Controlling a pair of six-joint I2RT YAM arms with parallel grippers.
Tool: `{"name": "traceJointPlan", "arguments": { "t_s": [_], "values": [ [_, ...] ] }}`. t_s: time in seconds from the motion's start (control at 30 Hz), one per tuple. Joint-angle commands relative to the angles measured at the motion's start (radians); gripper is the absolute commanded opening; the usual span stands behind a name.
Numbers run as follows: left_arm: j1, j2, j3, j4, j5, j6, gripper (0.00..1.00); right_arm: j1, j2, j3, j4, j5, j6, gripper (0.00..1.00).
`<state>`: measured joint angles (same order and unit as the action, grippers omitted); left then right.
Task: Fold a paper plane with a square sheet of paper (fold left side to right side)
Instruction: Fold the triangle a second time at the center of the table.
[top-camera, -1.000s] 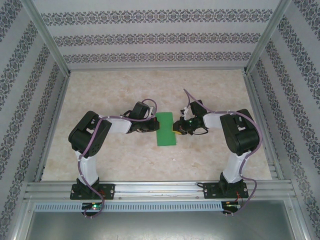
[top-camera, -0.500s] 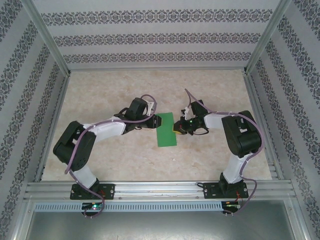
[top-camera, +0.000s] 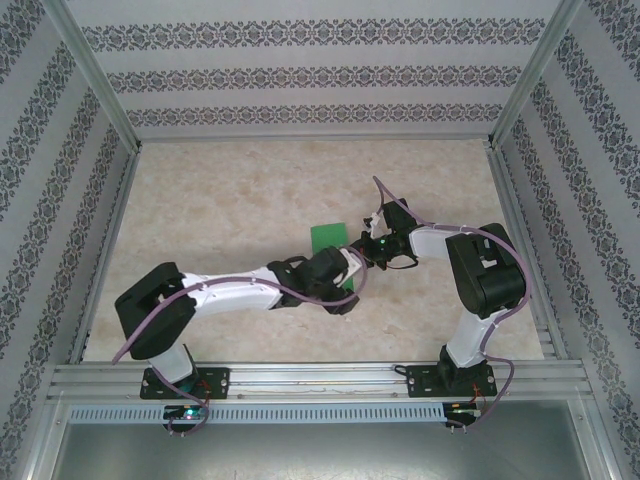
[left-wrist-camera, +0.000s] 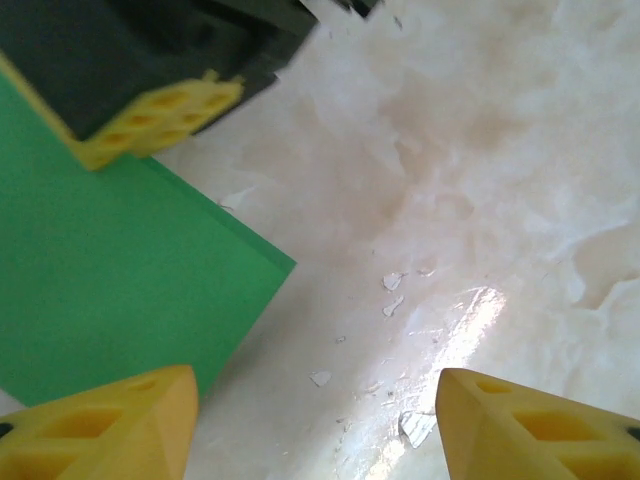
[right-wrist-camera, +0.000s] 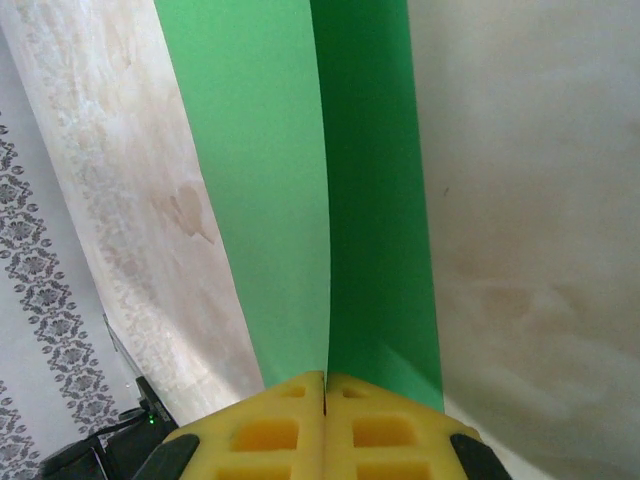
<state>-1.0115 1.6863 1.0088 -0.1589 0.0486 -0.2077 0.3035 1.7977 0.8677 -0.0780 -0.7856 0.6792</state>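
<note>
The left claw (left-wrist-camera: 315, 425) stands open, its two yellow fingertips well apart with bare marbled surface (top-camera: 220, 200) between them and nothing in its hold. In its wrist view, one fingertip sits just beside the near right corner of the square sheet of paper (top-camera: 327, 238); whether it touches the paper cannot be told. The right claw (right-wrist-camera: 325, 392) is closed tight, its two yellow pads pressed together on the right edge of the green sheet. In its wrist view, the green runs straight into the seam between the pads, a brighter layer on one side of a crease and a darker one on the other. There is one green sheet, folded into a plain rectangle with no pointed end. It lies about mid-surface with its long axis running near to far, the near end leaning slightly right. From above, its far part shows clear, while the near part is covered by the left arm (top-camera: 230, 292), which reaches low across from the left. There are two arms and two claws; the right arm (top-camera: 480, 270) bends in from the right. Patterned walls (top-camera: 300, 75) close the far and side edges, and a metal rail (top-camera: 320, 378) carries both bases at the near edge.
</note>
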Motion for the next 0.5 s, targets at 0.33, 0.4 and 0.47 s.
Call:
{"name": "traceJointPlan", "arguments": {
  "t_s": [0.33,0.4,0.47],
  "values": [
    [-0.061,0.197,0.194,-0.165,-0.334,0.015,0.72,0.000,-0.020,-0.007,-0.008,-0.003,0.006,0.00],
    [-0.062,0.216,0.212,-0.175,-0.344,0.016,0.70,0.000,-0.018,-0.009,-0.007,-0.003,0.006,0.00],
    [-0.061,0.229,0.223,-0.179,-0.347,0.019,0.66,0.000,-0.018,-0.009,-0.005,-0.001,0.006,0.00]
  ]
}}
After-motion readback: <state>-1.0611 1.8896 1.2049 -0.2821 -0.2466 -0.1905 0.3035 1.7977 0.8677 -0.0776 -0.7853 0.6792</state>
